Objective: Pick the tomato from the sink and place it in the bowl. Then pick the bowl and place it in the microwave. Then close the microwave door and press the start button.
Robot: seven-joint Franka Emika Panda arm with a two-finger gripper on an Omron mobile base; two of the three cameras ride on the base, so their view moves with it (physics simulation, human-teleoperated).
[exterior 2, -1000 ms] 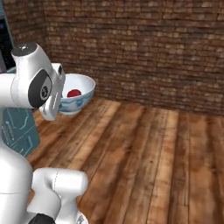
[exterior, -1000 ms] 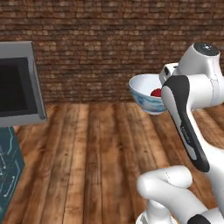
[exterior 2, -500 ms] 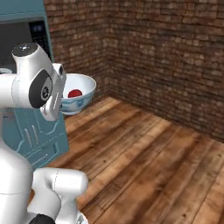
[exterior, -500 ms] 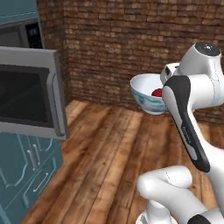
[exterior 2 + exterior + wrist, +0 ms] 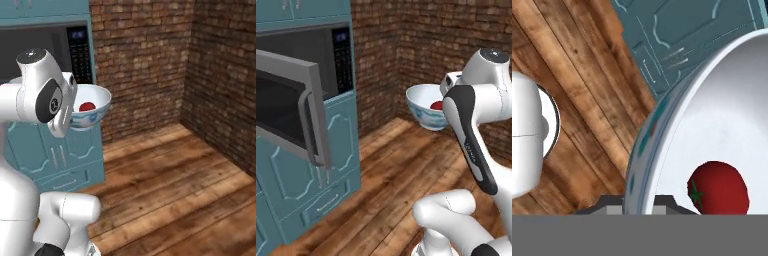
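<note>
I see the teal cabinetry (image 5: 331, 165) standing tall to the left of my gripper, framing the grey steel microwave (image 5: 306, 55), whose dark interior and black control panel (image 5: 342, 60) sit at about the gripper's height. The microwave door (image 5: 291, 107) hangs wide open toward me, its curved bar handle (image 5: 310, 125) at the near edge. My gripper (image 5: 639, 204) is clamped narrow on the rim of the pale blue-white bowl (image 5: 426, 106), carried in the air well apart from the microwave, above the wooden floor (image 5: 180, 185). The tomato (image 5: 718, 187) rests inside the bowl, just beside the gripper's fingers.
</note>
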